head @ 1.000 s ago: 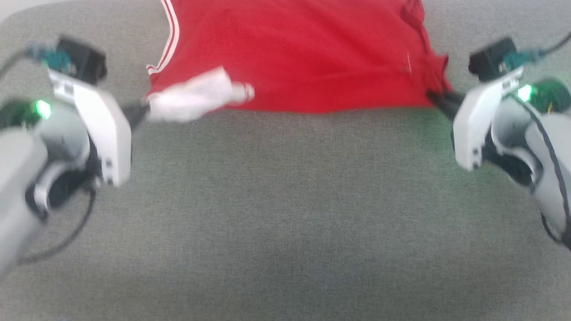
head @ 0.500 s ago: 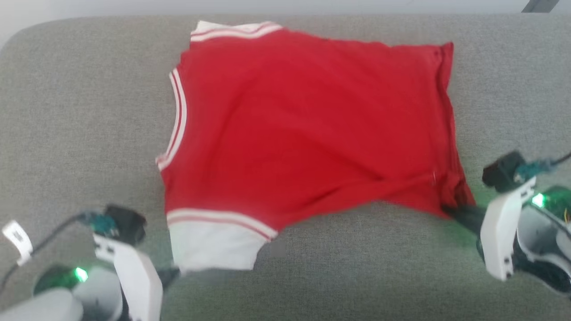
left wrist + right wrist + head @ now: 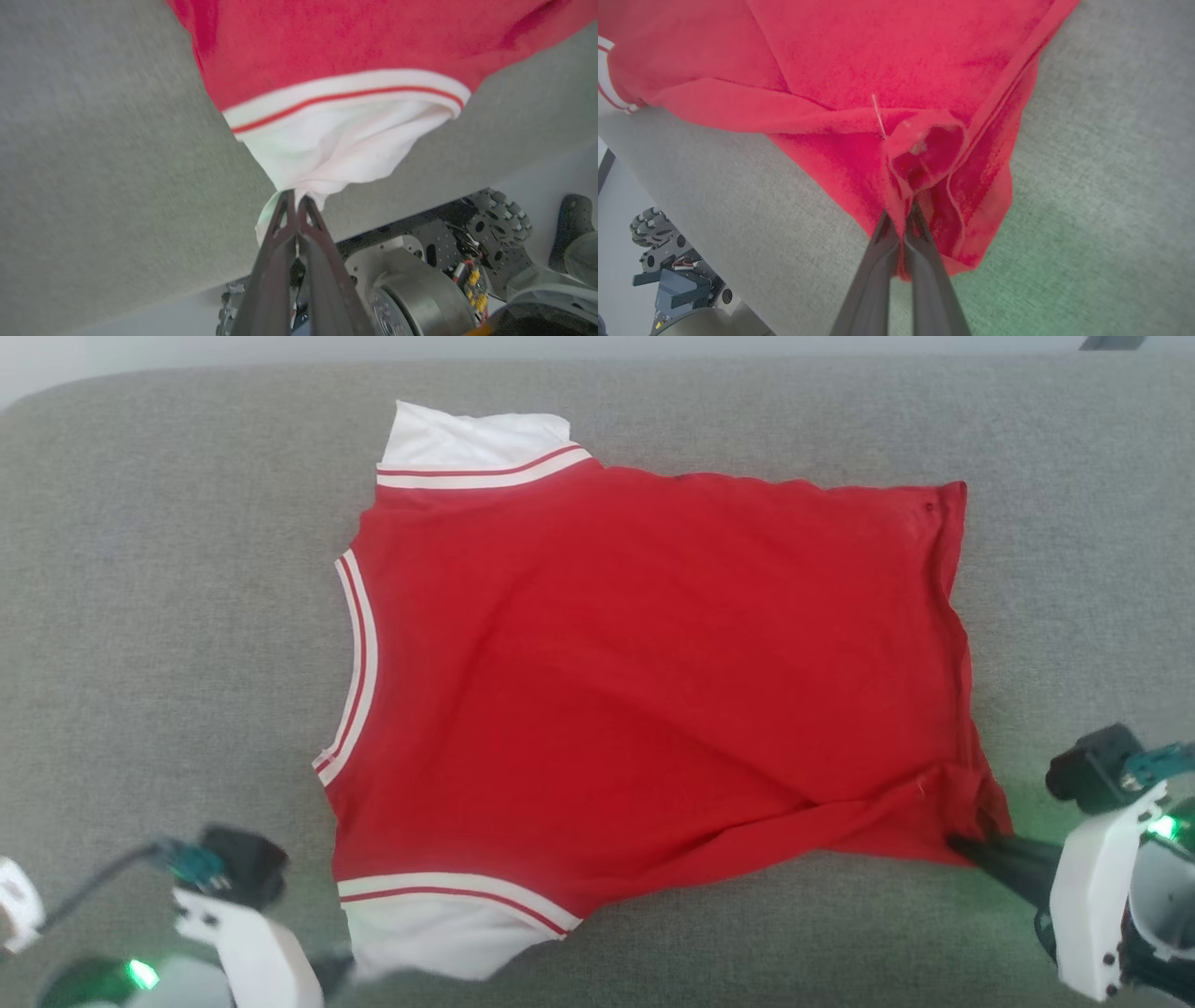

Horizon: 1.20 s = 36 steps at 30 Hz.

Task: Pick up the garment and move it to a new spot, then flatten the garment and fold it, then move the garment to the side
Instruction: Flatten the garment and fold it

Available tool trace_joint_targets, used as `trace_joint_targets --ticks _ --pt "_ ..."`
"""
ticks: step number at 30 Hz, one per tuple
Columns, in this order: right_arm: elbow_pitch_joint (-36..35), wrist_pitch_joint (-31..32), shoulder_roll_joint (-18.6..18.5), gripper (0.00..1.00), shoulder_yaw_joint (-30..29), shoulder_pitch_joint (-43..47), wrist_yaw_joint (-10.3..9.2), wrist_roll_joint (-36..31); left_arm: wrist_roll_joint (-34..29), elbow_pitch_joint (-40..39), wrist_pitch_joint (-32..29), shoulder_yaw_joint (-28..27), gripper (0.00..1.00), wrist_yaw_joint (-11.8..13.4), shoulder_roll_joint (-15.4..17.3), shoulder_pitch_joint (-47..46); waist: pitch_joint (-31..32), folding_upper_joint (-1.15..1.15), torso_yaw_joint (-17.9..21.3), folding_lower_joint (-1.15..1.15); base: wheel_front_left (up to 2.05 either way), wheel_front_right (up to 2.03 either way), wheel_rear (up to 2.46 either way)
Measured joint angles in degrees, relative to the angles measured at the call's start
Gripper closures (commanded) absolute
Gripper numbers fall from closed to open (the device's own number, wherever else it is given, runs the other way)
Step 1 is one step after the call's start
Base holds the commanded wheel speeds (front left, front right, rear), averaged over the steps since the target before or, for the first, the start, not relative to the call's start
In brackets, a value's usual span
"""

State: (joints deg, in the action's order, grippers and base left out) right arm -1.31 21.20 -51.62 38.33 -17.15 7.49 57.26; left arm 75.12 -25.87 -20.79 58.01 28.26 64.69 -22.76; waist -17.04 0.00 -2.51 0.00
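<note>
The garment (image 3: 644, 681), a red jersey with white sleeves and red-and-white striped trim, lies spread across the grey cushion, its plain red side up. My left gripper (image 3: 341, 971) at the lower left is shut on the near white sleeve (image 3: 336, 149), pinched between its dark fingers (image 3: 280, 242). My right gripper (image 3: 966, 847) at the lower right is shut on the near red hem corner (image 3: 920, 158), which bunches and creases toward the fingers (image 3: 878, 266). The far white sleeve (image 3: 467, 439) lies flat at the top left.
The grey fabric surface (image 3: 140, 616) runs wide on both sides of the garment. Its near edge shows in the left wrist view, with the robot's wheeled base (image 3: 420, 280) below it. More of the base (image 3: 668, 261) appears at the right wrist view's lower left.
The whole garment now shows. Both grippers, still shut on the garment, have drawn its near edge toward me, and it lies more spread out.
</note>
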Motion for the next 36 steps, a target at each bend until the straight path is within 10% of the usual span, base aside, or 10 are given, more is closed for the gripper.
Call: trace_joint_targets --ticks 12,24,34,36 --pt "-1.74 0.00 6.98 1.00 -9.81 -3.67 0.00 -6.34 -11.79 2.02 -2.31 -7.77 1.00 -5.46 6.38 -17.78 -2.43 0.00 2.07 0.00 0.00 0.00 0.00" --pt "6.23 1.35 16.12 1.00 -8.32 -14.85 0.03 -13.41 -15.63 26.18 -8.31 -5.72 1.00 -20.83 -8.01 -31.94 -7.50 0.00 4.66 0.00 0.00 0.00 0.00" --pt "12.91 2.21 19.35 0.91 -5.17 -19.62 0.04 -13.49 -13.97 40.30 -10.18 -3.20 1.00 -25.52 -15.91 -33.34 -9.32 0.00 5.00 0.00 0.00 0.00 0.00" --pt "13.54 2.63 19.73 0.52 -5.26 -20.17 0.05 -13.58 -13.63 41.66 -10.20 -3.27 0.48 -25.55 -16.63 -33.66 -9.14 0.00 4.93 0.00 0.00 0.00 0.00"
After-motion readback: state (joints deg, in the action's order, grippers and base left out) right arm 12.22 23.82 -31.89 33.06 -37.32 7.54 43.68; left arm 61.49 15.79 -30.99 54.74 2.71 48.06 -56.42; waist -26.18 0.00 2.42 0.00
